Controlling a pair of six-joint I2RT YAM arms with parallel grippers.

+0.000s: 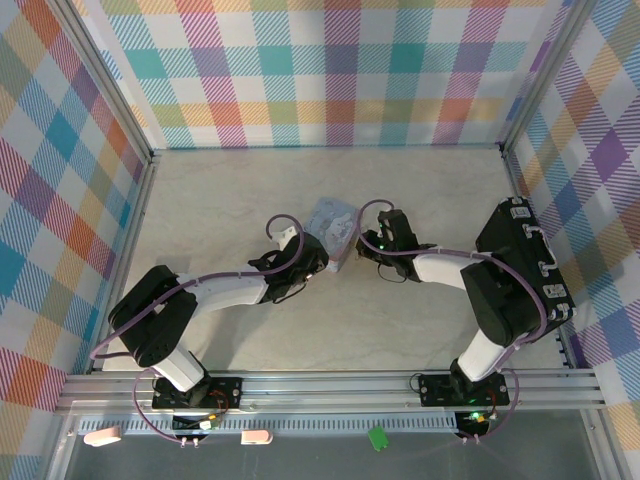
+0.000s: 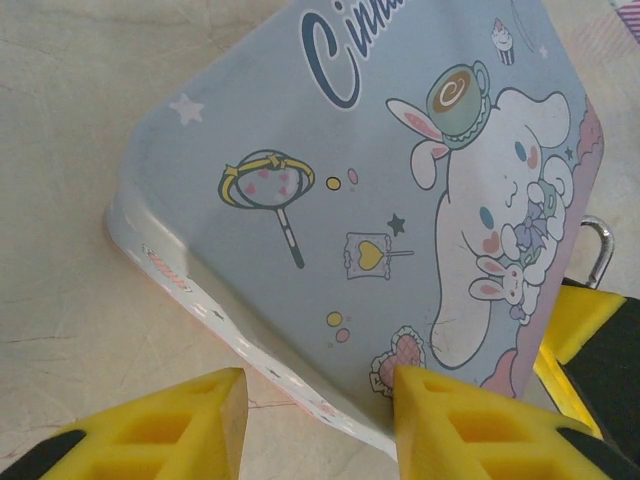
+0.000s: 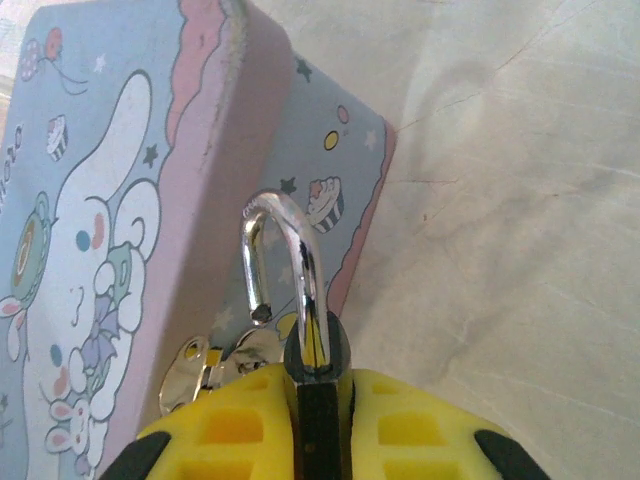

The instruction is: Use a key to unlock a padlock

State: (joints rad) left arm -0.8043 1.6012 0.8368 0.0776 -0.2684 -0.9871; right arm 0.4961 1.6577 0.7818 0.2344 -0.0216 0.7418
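Right tool (image 3: 318, 385) is clamped on the padlock (image 3: 312, 330) body, with the shackle pointing to 12 o'clock. Its short leg looks free of the body, so it's likely unlocked. It sits against the side of the tin (image 3: 120, 200), latch (image 3: 190, 365) at its 9 o'clock. Left tool (image 2: 318, 400) stands part open astride the tin's corner, at its 7 o'clock from above, probably bracing it on the counter (image 3: 520, 200). Key: can't pick it out.
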